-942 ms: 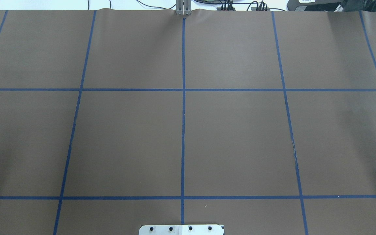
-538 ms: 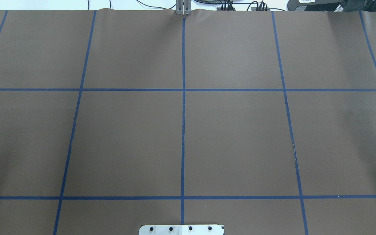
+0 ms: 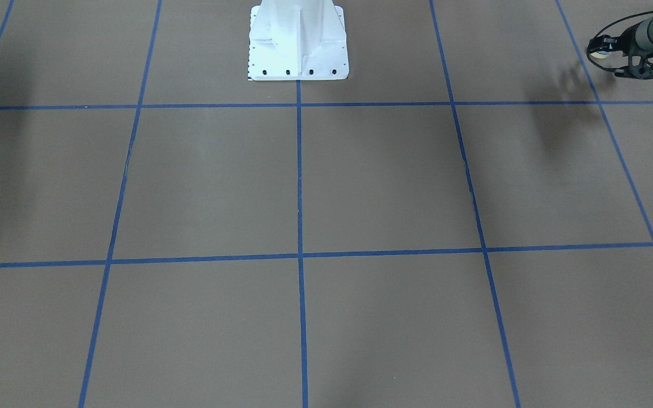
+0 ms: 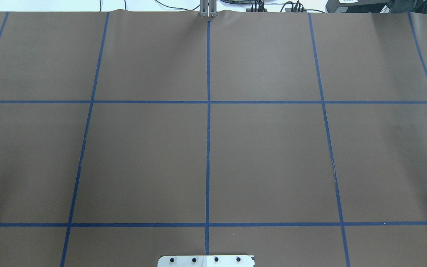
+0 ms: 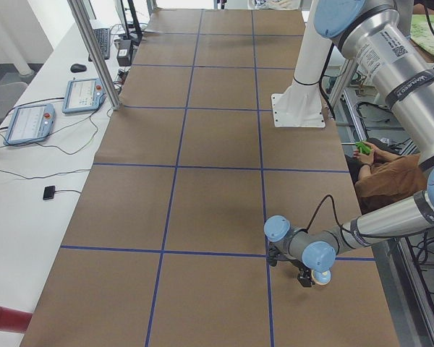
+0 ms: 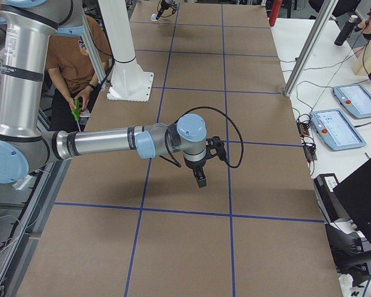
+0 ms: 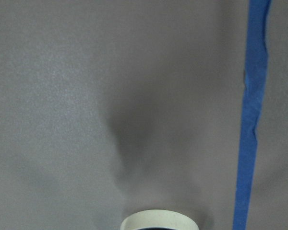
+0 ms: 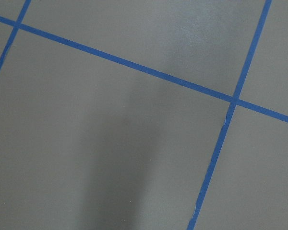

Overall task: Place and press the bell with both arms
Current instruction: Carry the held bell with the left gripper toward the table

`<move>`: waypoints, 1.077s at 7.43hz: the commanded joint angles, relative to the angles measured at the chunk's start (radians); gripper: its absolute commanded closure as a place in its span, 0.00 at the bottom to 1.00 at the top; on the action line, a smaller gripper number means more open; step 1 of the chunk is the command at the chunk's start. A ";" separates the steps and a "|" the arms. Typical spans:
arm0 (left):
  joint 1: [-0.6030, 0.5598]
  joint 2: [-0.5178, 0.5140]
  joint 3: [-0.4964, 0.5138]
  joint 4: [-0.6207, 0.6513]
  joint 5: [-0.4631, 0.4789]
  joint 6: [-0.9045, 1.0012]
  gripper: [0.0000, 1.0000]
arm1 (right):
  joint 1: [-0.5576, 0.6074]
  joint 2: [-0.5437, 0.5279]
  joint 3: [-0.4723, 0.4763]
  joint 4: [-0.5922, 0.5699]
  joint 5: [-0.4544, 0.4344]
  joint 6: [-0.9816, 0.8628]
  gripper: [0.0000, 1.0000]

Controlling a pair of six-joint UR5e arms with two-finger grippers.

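One small round bell (image 5: 320, 278), showing only its cream underside and rim, sits below the black two-finger left gripper (image 3: 607, 56), which is wide open. The bell lies on the brown paper-covered table (image 4: 272, 148), near the table's end on the robot's left, just beside a blue tape grid line (image 7: 249, 120). The gripper's shadow falls on the paper below. Well apart, the black right gripper (image 6: 200, 177) points down over the table's other half; I cannot tell whether its jaws are wide or narrow. Between the arms stands the white bolted pedestal (image 3: 298, 45). Behind it sits a person in a brown shirt (image 5: 383, 181).
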 commanded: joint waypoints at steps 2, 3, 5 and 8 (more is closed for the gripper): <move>0.038 -0.006 0.012 -0.002 0.000 0.000 0.01 | 0.000 0.000 0.002 0.000 0.000 0.000 0.00; 0.047 -0.006 0.011 -0.002 -0.003 0.000 0.01 | 0.000 -0.002 0.002 0.000 0.000 0.000 0.00; 0.061 -0.006 0.012 -0.002 -0.012 0.000 0.01 | 0.000 -0.002 0.003 0.000 0.000 0.000 0.00; 0.083 -0.008 0.031 -0.003 -0.014 0.002 0.01 | 0.000 -0.003 0.009 0.000 0.000 0.000 0.00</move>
